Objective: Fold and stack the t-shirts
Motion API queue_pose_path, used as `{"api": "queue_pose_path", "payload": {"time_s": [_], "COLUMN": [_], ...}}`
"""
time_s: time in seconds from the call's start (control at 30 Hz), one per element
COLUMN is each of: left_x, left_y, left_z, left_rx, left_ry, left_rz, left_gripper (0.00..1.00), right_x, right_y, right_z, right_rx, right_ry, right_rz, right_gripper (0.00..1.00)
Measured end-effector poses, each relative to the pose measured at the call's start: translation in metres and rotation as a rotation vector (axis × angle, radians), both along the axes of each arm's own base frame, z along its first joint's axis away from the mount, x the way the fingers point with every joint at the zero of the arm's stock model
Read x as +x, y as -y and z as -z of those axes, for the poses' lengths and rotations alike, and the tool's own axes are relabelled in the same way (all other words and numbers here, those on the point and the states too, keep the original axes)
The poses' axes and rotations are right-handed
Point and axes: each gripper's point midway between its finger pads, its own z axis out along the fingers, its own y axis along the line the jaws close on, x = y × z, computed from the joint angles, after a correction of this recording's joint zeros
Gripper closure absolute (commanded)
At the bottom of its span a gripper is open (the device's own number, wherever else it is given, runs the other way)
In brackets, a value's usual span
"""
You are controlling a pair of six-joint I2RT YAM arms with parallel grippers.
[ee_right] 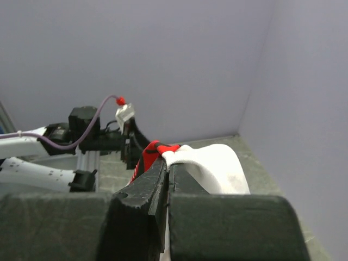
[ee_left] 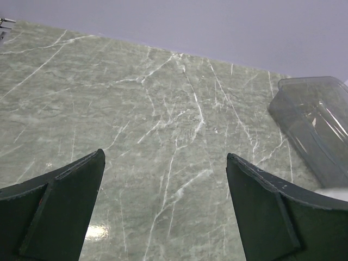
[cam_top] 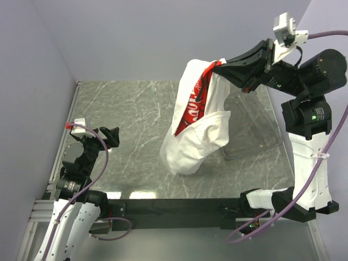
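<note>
Right gripper [cam_top: 222, 65] clamped on a bunched edge of the t-shirt [cam_top: 198, 136], which hangs limp over the middle of the table [cam_top: 125, 109], bin [cam_top: 261, 130] at its three o'clock. Left gripper [ee_left: 163, 157] jaws apart, empty, at eight o'clock. Cloth judged light, soft; grasp at red printed front

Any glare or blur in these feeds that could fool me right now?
Top external: sharp, a pale glare patch on the table at its near edge. Left wrist: a small glare spot on the table by the open left gripper. Right wrist: the right gripper looms soft and dark, and the t-shirt it pinches looks nearly blown-out white.
</note>
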Motion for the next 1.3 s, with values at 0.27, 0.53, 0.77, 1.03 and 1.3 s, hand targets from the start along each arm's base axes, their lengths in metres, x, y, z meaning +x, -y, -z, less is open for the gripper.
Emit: {"api": "queue_pose_path", "payload": {"time_s": [0.27,0.53,0.77,1.03,1.3], "left_x": [0.000,0.000,0.004,0.014,0.038], "left_y": [-0.001,0.001,0.027,0.072,0.091], "left_z": [-0.001,-0.001,0.007,0.043,0.083], "left_rx": [0.000,-0.001,-0.004,-0.020,-0.042], "left_ry": [0.004,0.004,-0.032,-0.182,-0.384], "left_rz": [-0.005,0.004,0.145,0.375,0.433], "left_gripper": [0.01,0.01,0.01,0.01,0.01], "right_x": [0.021,0.080,0.097,0.073,0.062], "right_y": [-0.036,-0.053,-0.015,0.065,0.097], "right_z": [0.104,0.310,0.375,0.447,0.444], "right_rx": [-0.128,-0.531,-0.702,-0.688,-0.577], "right_ry": [-0.189,-0.432,-0.488,-0.669,-0.627], "right_rz": [-0.027,0.151,0.283,0.416,0.520], "right_gripper": [0.81,0.10,0.10,0.10,0.12]}}
